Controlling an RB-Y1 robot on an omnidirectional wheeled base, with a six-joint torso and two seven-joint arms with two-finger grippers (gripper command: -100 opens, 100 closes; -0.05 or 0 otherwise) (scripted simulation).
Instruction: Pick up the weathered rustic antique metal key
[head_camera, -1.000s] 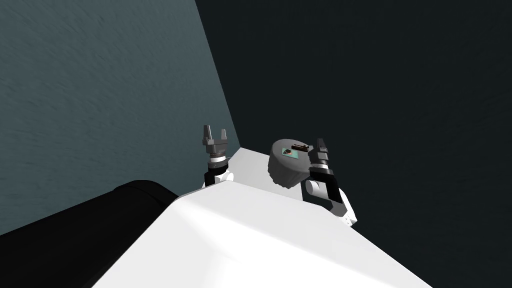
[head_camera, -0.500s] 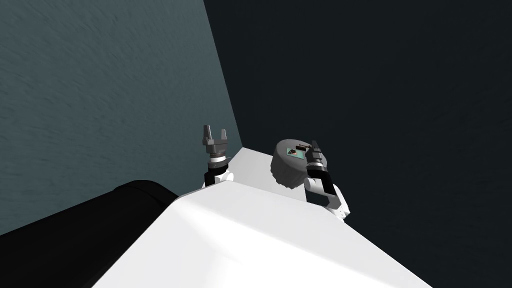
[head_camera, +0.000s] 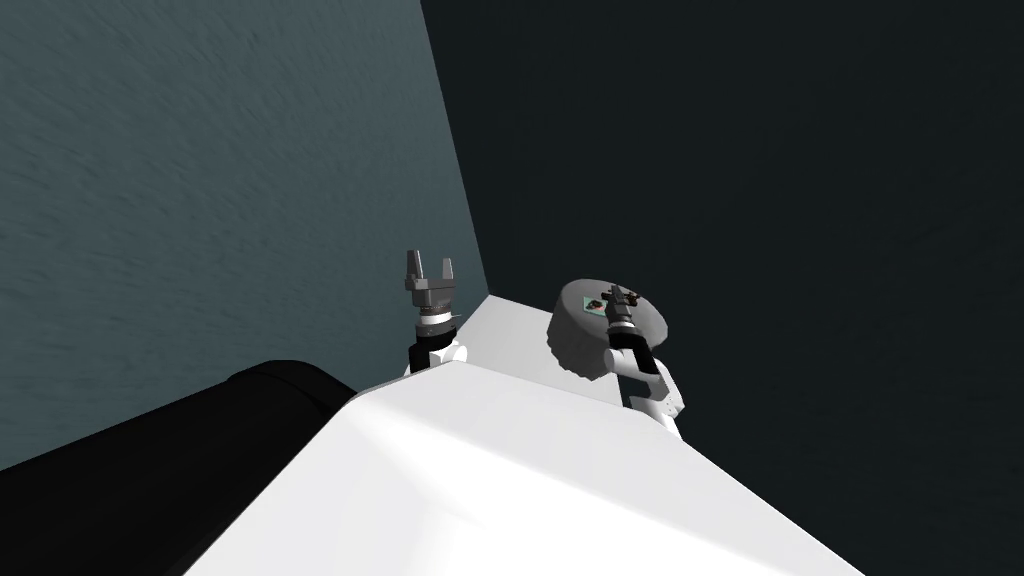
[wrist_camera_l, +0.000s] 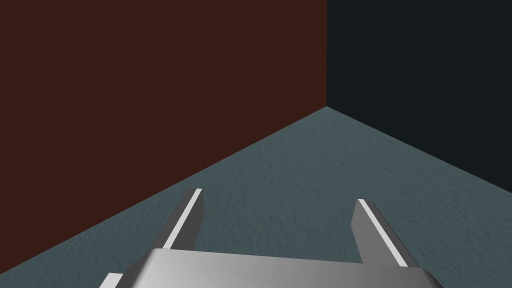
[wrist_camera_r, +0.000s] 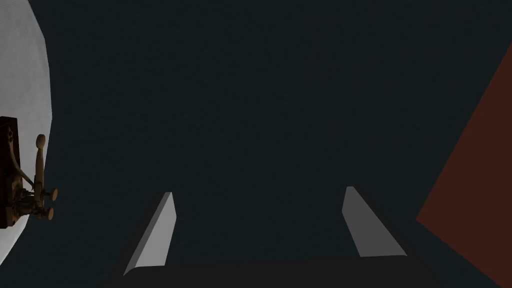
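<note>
In the head view, the left gripper (head_camera: 428, 264) is raised well to the left of the round grey surface (head_camera: 575, 342), its fingers spread apart with nothing between them. The right gripper (head_camera: 614, 294) hangs over the top of that surface, above a few small items too tiny to name. In the left wrist view, the two fingers (wrist_camera_l: 187, 215) stand wide apart and empty. In the right wrist view, the fingers (wrist_camera_r: 159, 231) are open around nothing, off the rim of the surface, which is pale here. The brown key (wrist_camera_r: 40, 167) lies on the surface against a dark brown block (wrist_camera_r: 7, 172), out to the side of the fingers.
</note>
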